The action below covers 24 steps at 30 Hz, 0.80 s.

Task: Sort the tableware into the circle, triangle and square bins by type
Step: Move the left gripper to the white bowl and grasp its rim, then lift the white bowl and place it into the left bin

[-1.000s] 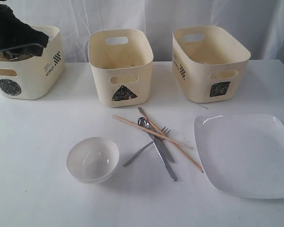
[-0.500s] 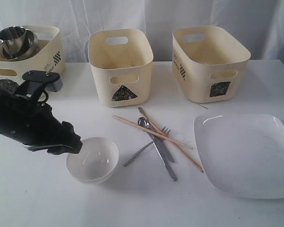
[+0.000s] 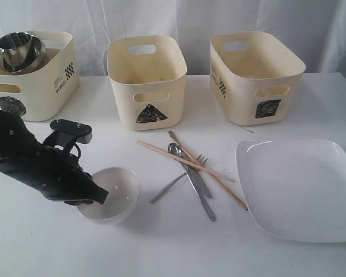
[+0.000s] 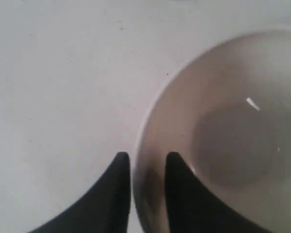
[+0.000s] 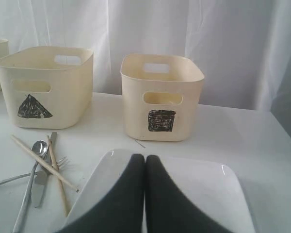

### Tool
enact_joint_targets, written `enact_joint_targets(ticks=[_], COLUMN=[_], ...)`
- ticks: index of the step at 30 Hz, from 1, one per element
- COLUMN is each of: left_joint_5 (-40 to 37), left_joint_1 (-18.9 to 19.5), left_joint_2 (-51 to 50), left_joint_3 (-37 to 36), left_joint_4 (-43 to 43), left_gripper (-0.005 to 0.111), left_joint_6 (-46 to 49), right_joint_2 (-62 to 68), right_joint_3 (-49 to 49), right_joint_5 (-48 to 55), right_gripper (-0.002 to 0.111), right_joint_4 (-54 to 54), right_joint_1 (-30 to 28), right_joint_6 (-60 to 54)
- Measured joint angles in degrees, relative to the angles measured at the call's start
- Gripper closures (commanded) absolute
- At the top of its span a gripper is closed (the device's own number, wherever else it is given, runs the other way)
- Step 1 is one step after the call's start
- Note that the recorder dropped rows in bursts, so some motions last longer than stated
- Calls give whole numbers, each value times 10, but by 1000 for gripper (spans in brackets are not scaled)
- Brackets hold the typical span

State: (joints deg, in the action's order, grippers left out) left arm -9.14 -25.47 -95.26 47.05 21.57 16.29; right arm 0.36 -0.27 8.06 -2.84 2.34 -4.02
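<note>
My left gripper (image 3: 98, 198) (image 4: 145, 158) is down at the near-left rim of the white bowl (image 3: 124, 193) (image 4: 233, 136). One finger is inside the rim and one outside, closing on it. Steel mugs and nested steel bowls (image 3: 20, 51) sit in the circle bin (image 3: 43, 86). The triangle bin (image 3: 147, 86) and square bin (image 3: 256, 81) stand behind. Steel cutlery (image 3: 190, 176) and wooden chopsticks (image 3: 187, 161) lie crossed mid-table. My right gripper (image 5: 145, 158) is shut with nothing in it, in front of the large white square plate (image 5: 203, 194) (image 3: 300, 190). It is out of the exterior view.
A white curtain hangs behind the bins. The plate stops short of the table's right edge. The cutlery pile lies between the bowl and the plate. A thin pin-like sliver (image 3: 246, 130) lies in front of the square bin.
The left arm swung from over the circle bin, leaving the steel mugs and bowls there, down to the white bowl. Its fingers now straddle the rim, and the bowl has shifted slightly left.
</note>
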Motion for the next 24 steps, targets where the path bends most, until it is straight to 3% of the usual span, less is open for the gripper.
enact_joint_targets(ticks=[8,13,19,24], left_joint_5=[5,26,84,98], left_joint_1=[17,103,231,269], left_joint_2=[120,176,115,19], left_joint_3=[14,91,229,321], left_joint_4=[-11,-51,-75,-91], left_gripper=[107,107,107,107], left_joint_6=[54,58,58,58], right_joint_2=[0,0,0,0], right_joint_3=[0,0,0,0], right_joint_5=[0,0,0,0], right_gripper=[108,108,108,108], right_joint_4=[0,0,0,0], right_joint_1=[0,0,0,0], right_joint_6=[0,0,0,0])
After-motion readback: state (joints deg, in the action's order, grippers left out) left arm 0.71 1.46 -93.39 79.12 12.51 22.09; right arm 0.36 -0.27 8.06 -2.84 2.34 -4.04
